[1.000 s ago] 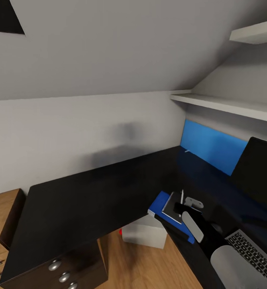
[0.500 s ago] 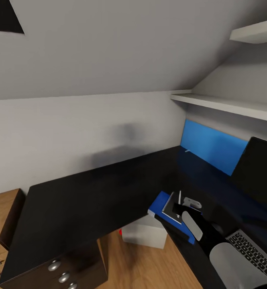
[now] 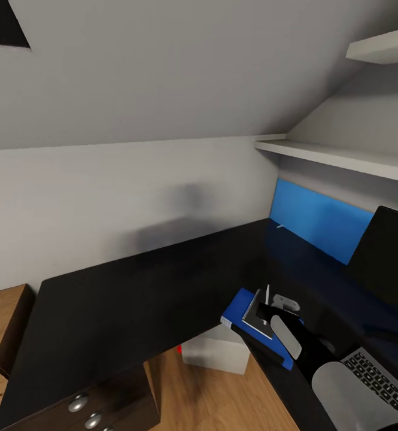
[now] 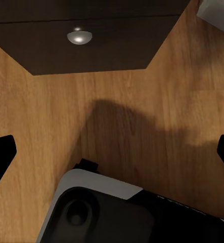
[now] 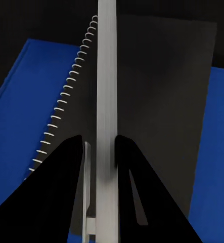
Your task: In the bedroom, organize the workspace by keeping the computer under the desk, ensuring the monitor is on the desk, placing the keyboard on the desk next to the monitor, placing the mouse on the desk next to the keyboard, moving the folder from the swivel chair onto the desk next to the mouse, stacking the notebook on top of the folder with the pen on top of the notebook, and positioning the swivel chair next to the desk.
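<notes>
Jaws of the right gripper (image 5: pixel 98 152) are narrowed onto a slim silvery pen (image 5: pixel 106 91), held just above the dark spiral-bound notebook (image 5: pixel 162 101), which lies on the flat blue folder (image 5: pixel 26 101) at the black desk's (image 3: pixel 133 293) edge. Beside them sit a keyboard (image 3: pixel 375 374) and dark monitor (image 3: pixel 387 254). The left gripper's (image 4: pixel 112 157) black fingertips (image 4: pixel 0 154) stand wide apart over wooden floor (image 4: pixel 51 116), near a dark drawer with a round metal knob (image 4: pixel 79 36).

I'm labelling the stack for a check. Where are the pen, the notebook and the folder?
pen (image 5: pixel 106 101), right wrist view, on its silver barrel between the fingers.
notebook (image 5: pixel 157 101), right wrist view, on its dark cover.
folder (image 3: pixel 237 308), head view, on its bare blue corner.
</notes>
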### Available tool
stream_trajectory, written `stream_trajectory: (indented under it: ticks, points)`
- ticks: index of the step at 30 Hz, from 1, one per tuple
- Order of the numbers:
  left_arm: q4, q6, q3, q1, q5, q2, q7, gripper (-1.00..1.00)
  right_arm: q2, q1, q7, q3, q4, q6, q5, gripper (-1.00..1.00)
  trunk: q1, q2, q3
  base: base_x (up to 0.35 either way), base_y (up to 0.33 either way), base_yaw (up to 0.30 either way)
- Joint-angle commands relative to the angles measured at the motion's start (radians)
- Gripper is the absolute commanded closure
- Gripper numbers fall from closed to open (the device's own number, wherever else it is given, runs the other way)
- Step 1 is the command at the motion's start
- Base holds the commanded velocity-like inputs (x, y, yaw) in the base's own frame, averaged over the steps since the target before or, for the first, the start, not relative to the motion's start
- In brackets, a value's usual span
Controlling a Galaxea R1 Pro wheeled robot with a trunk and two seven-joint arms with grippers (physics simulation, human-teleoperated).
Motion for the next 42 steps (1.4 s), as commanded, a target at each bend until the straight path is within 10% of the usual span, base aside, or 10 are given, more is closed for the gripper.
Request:
stream_trajectory:
  ticks: [1, 7, 8, 27, 33, 36, 42]
  points:
    - [-0.002, -0.006, -0.006, 0.000, 0.011, 0.002, 0.007, -1.00, -0.001, -0.001, -0.009, 0.006, -0.002, 0.003, -0.008, 1.00, 0.000, -0.001, -0.001, 0.002, 0.000, 0.000]
    - [-0.002, -0.006, -0.005, 0.000, 0.011, 0.002, 0.007, -1.00, -0.001, -0.001, -0.010, 0.006, -0.002, 0.004, -0.008, 1.00, 0.000, -0.001, -0.001, 0.000, 0.000, 0.000]
    - [-0.002, -0.006, -0.005, 0.000, 0.011, 0.002, 0.007, -1.00, -0.001, -0.001, -0.010, 0.006, -0.002, 0.004, -0.008, -1.00, 0.000, -0.001, -0.001, 0.000, 0.000, 0.000]
    - [0.000, -0.006, -0.004, 0.000, 0.011, 0.002, 0.007, -1.00, -0.002, -0.001, -0.012, 0.010, -0.026, 0.001, -0.006, -1.00, 0.000, -0.001, -0.001, 0.000, 0.000, 0.000]
    - [0.003, -0.005, -0.004, 0.000, 0.013, 0.002, 0.009, -1.00, -0.003, 0.001, -0.071, 0.020, -0.189, -0.004, 0.002, -1.00, 0.000, -0.001, -0.001, 0.000, 0.000, 0.000]
    - [0.004, -0.005, -0.004, 0.000, 0.013, 0.003, 0.009, -1.00, 0.002, 0.005, -0.149, 0.057, -0.254, -0.005, 0.020, -1.00, 0.000, -0.001, -0.001, 0.000, 0.000, 0.000]
    - [0.007, -0.006, -0.003, 0.000, 0.014, 0.004, 0.008, -1.00, 0.053, 0.008, -0.286, 0.259, -0.297, -0.005, 0.057, -1.00, 0.000, -0.001, -0.001, -0.028, 0.000, 0.000]
